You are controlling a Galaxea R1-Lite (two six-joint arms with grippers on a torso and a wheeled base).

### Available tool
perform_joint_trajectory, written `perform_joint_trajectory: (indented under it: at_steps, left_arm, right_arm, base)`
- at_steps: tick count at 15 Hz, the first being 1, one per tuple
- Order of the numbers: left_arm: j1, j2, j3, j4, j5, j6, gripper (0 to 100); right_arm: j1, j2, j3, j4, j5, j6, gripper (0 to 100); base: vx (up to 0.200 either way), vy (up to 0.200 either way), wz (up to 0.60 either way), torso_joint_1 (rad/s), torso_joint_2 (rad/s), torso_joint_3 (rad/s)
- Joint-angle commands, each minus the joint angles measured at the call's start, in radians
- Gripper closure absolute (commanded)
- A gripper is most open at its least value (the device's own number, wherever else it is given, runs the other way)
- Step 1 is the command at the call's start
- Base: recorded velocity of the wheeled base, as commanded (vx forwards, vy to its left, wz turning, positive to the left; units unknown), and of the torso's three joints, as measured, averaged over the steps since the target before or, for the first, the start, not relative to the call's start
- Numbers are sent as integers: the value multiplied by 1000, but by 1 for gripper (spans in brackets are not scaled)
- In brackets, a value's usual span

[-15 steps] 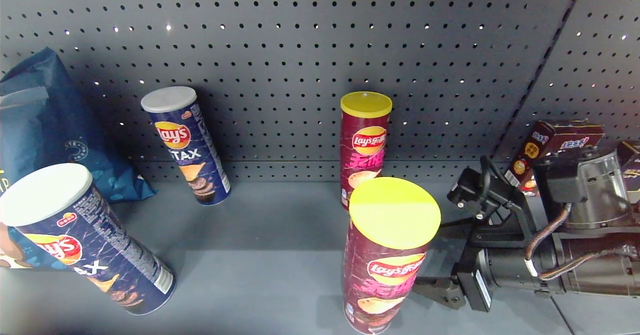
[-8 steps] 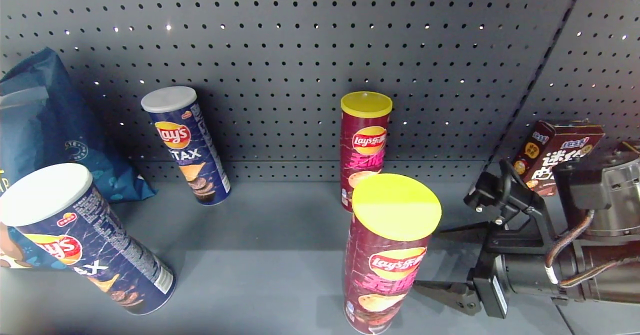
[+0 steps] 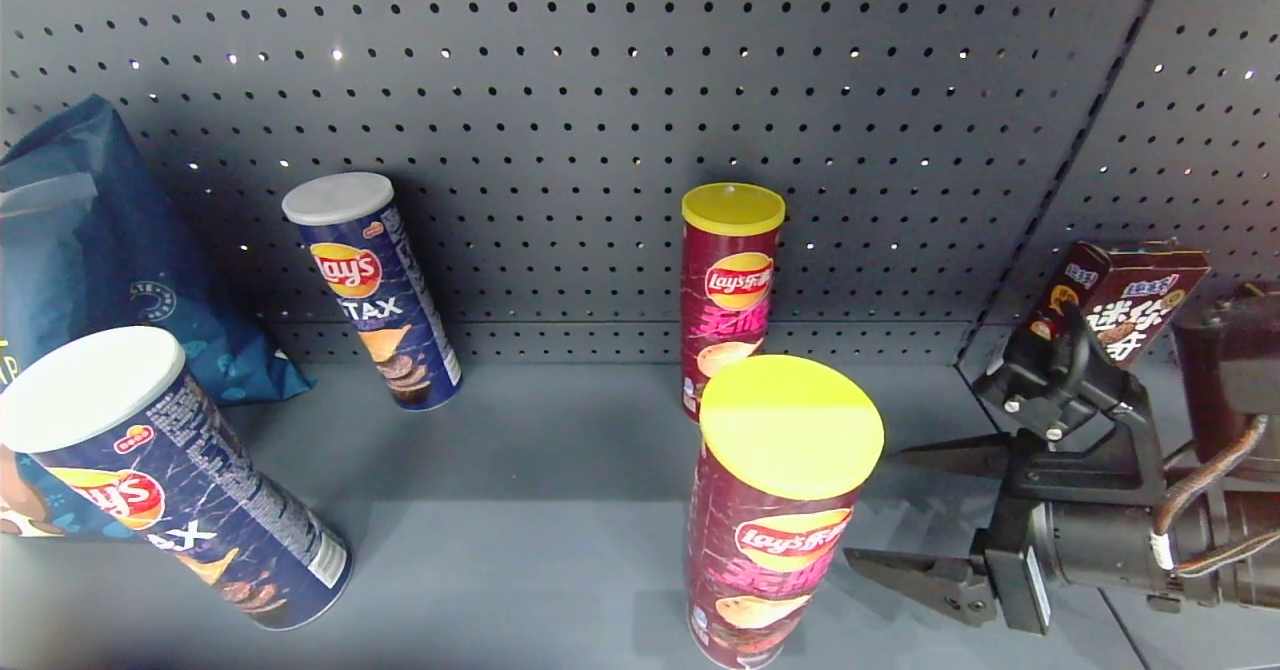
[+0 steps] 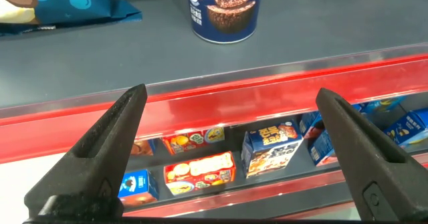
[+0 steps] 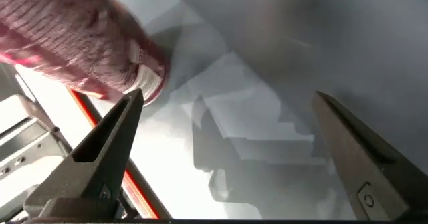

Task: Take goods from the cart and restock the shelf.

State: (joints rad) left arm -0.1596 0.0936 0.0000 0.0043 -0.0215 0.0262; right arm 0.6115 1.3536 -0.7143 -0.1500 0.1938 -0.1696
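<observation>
Right hand [image 3: 870, 505] has drawn back to the right over the last second. Its fingers are spread and it is now apart from the front maroon can [image 3: 770, 540]. The can stands upright on the shelf [image 3: 540, 490], just in front of a matching can [image 3: 728, 290]. Placement looks done; next item probably comes from the cart.

Cans: rigid cylinders, glossy printed walls, flat yellow lids. Shelf: matte grey, perforated back panel [image 3: 600, 100].

Left hand [image 4: 231, 93]: spread, empty, near the red shelf lip [image 4: 267, 97].

we record a dark blue, white-lidded cardboard crisp tube [image 3: 375, 300] against the grey perforated metal back panel [image 3: 600, 90], a second such tube [image 3: 180, 490] nearer the front, a dark blue foil bag [image 3: 100, 250] and a brown cardboard box [image 3: 1140, 290].
</observation>
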Motion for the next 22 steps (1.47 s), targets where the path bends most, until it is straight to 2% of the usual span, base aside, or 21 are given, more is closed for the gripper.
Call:
perform_joint_trajectory:
  at_steps: [1, 5, 9, 13, 18, 20, 22]
  left_arm:
    - [0, 1, 0, 0, 0, 0, 0]
    - [0, 1, 0, 0, 0, 0, 0]
    - [0, 1, 0, 0, 0, 0, 0]
    - [0, 1, 0, 0, 0, 0, 0]
    - [0, 1, 0, 0, 0, 0, 0]
    - [0, 1, 0, 0, 2, 0, 0]
    - [0, 1, 0, 0, 0, 0, 0]
  right_arm:
    - [-42, -99, 2, -2, -2, 9, 0]
    - [-67, -235, 9, 0, -10, 10, 0]
    - [-72, -369, 33, -2, -74, 41, 0]
    - [-154, -556, 136, 6, -122, 48, 0]
    - [-446, -849, 322, 21, -126, 51, 0]
    - [-576, -978, 395, 70, -120, 51, 0]
    - [-653, -1160, 489, 175, -126, 51, 0]
  base:
    - [0, 0, 0, 0, 0, 0]
    - [0, 0, 0, 0, 0, 0]
    - [0, 0, 0, 0, 0, 0]
    - [0, 0, 0, 0, 0, 0]
    - [0, 0, 0, 0, 0, 0]
    - [0, 0, 0, 0, 0, 0]
    - [0, 0, 0, 0, 0, 0]
